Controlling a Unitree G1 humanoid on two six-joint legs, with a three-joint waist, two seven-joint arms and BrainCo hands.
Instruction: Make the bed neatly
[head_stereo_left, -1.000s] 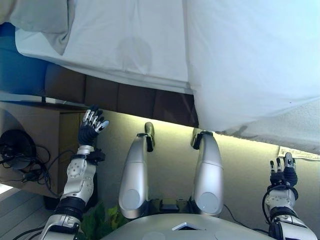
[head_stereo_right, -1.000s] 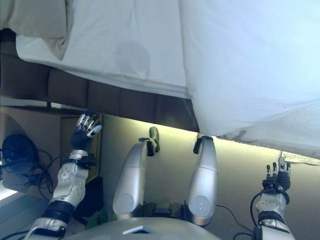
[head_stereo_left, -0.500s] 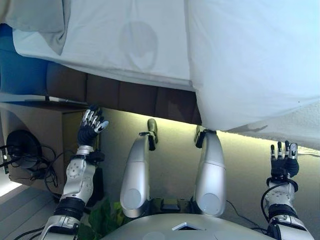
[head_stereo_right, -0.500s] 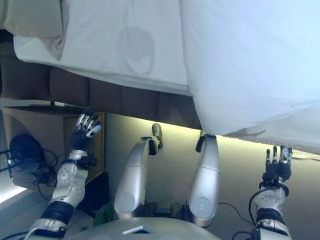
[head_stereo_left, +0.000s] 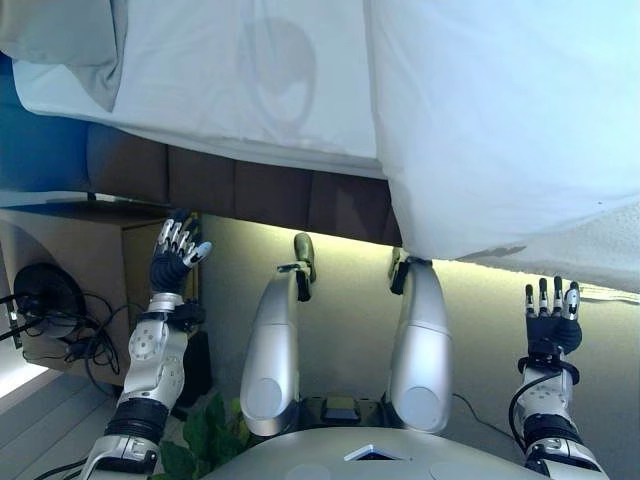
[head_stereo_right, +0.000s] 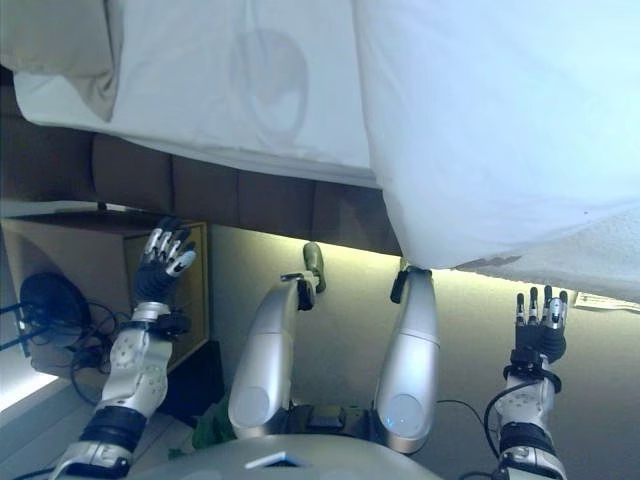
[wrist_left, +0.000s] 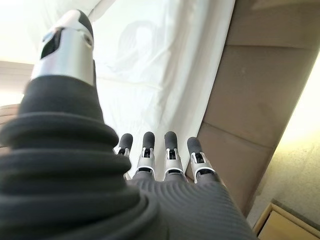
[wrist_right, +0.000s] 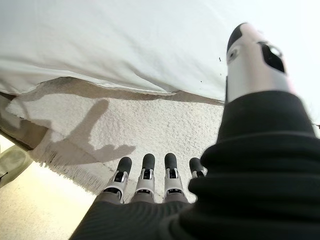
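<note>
Since the earlier frames my right hand (head_stereo_left: 548, 318) has moved level toward the bed edge, while my left hand (head_stereo_left: 172, 254) has barely shifted; some of that may be the head camera drifting. I hold both hands empty with the fingers straight and spread, touching nothing, because I judge I am still lining up a reach before any cloth is taken.

Going from my left: a tan wooden bedside cabinet (head_stereo_right: 190, 262) stands just beside the left hand, below the bed. Above it the crumpled beige-grey pillow (head_stereo_left: 72, 45) slumps over the corner of the smooth white fitted sheet (head_stereo_left: 250, 90), which lies flat and taut apart from a faint round mark. Under the sheet runs the dark brown padded bed frame (head_stereo_left: 250, 195), panelled in soft rectangles, with a pale strip of light along its base.

Further right, the thick white duvet (head_stereo_left: 500, 110) hangs over the bed side in a heavy, smooth fold, leaving the sheet bare, so the bed is not yet made. Beneath its lower edge a nubbly off-white textured blanket (wrist_right: 165, 120) with a fringed hem sticks out, near the right hand's fingertips (wrist_right: 145, 162); I think it is a throw, though the view is close.
</note>
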